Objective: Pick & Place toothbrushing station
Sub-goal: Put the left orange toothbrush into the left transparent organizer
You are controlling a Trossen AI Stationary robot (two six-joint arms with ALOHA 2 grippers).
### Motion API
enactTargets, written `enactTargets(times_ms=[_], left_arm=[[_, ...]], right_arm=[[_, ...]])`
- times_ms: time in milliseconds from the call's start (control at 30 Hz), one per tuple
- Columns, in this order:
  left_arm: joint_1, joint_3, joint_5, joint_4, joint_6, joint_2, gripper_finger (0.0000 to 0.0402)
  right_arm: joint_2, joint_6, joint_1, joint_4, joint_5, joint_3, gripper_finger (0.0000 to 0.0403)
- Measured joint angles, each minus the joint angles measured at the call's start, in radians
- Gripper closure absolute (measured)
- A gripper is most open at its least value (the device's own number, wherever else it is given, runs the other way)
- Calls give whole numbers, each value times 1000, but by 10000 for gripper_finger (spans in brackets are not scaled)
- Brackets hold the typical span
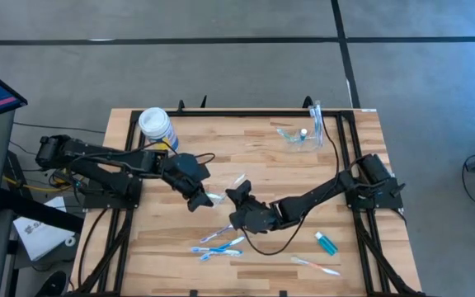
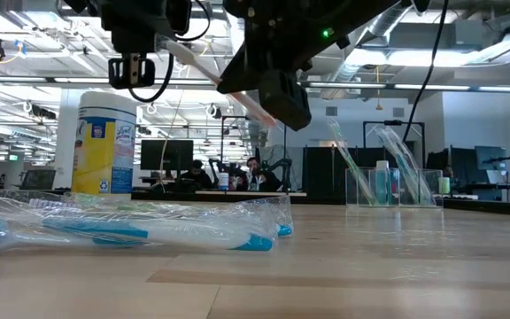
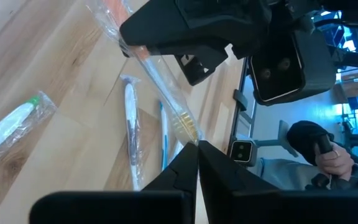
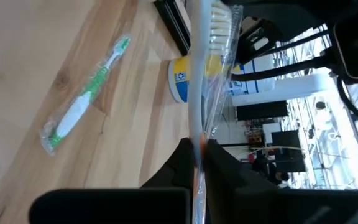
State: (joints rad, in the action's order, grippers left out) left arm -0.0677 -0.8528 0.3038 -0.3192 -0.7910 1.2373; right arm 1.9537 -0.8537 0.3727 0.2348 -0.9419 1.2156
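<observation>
Wrapped toothbrush (image 4: 204, 74): hanging above mid-table, pinched between left gripper (image 1: 198, 198) and right gripper (image 1: 236, 196) (both clamping its ends). Clear plastic cup (image 1: 312, 132): standing at far right edge, holding toothbrushes.

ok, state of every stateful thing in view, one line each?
left gripper: shut on wrapped toothbrush's bristle end
right gripper: shut on the wrapped toothbrush, held above table
clear plastic cup: standing upright
white-lidded yellow-and-blue canister: upright, lid on
blue wrapped toothbrushes: lying flat
</observation>
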Motion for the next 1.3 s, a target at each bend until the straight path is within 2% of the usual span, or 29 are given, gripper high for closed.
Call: enactTargets(times_ms=[300, 633, 833, 1033, 1300], left_arm=[[0, 2, -30, 7, 50, -10, 372], [0, 4, -35, 6, 97, -42, 324], [0, 3, -53, 29, 146, -76, 316], [-21, 4, -141, 23, 166, -106, 316], [-60, 4, -221, 30, 207, -105, 317]], right_arm=[[-11, 90, 1, -75, 2, 1, 399], [-12, 171, -3, -128, -1, 3, 401], [-15, 213, -9, -164, -4, 3, 402], [-86, 383, -54, -290, 7, -11, 402], [-264, 566, -116, -238, 59, -163, 402]])
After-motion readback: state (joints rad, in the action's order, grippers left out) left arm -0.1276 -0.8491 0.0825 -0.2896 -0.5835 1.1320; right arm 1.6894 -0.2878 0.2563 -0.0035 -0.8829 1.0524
